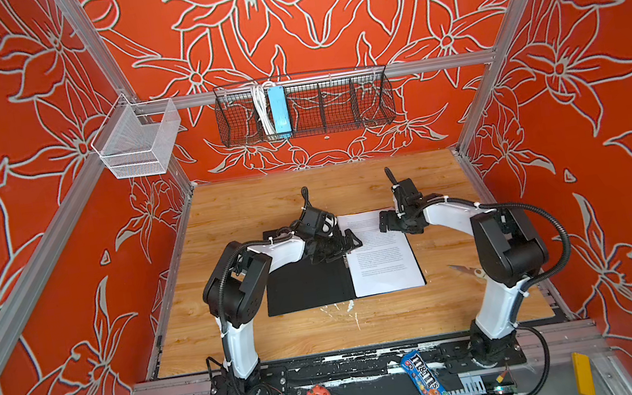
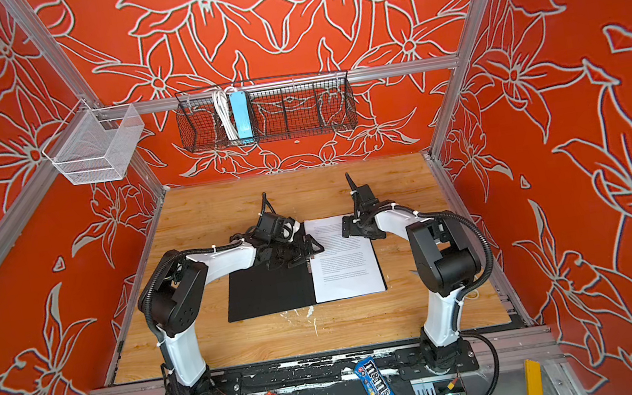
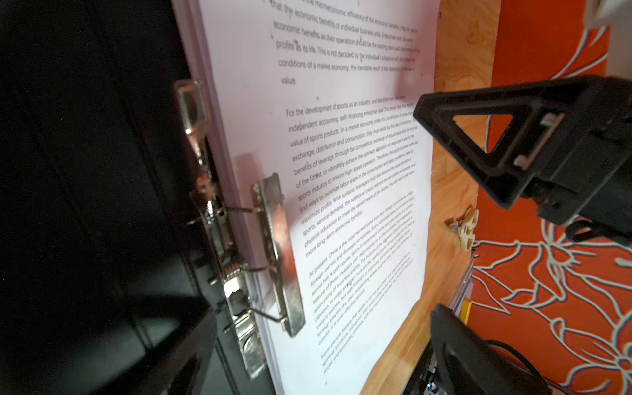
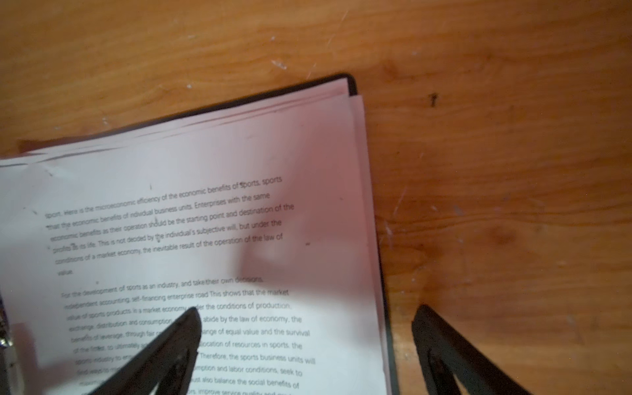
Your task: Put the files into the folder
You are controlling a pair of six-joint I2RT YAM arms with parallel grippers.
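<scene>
Both arms hover over the open folder, claws spread and holding nothing.

The folder (image 1: pixel 305 284) lies flat in the middle of the worktop (image 1: pixel 263 340), black inside facing up, and the files (image 1: pixel 381 256) are stacked on its right half, their far edges slightly fanned. A metal clip (image 3: pixel 277 253) rests on the sheets' margin beside the spine. The left arm bends at the elbow and reaches inward, with the left claw (image 1: pixel 350 244) wide open above the spine. The right arm folds back toward the centre, and the right claw (image 4: pixel 306 311) is also wide open, one finger over the printed page and the other over bare wood past the folder's edge.
</scene>
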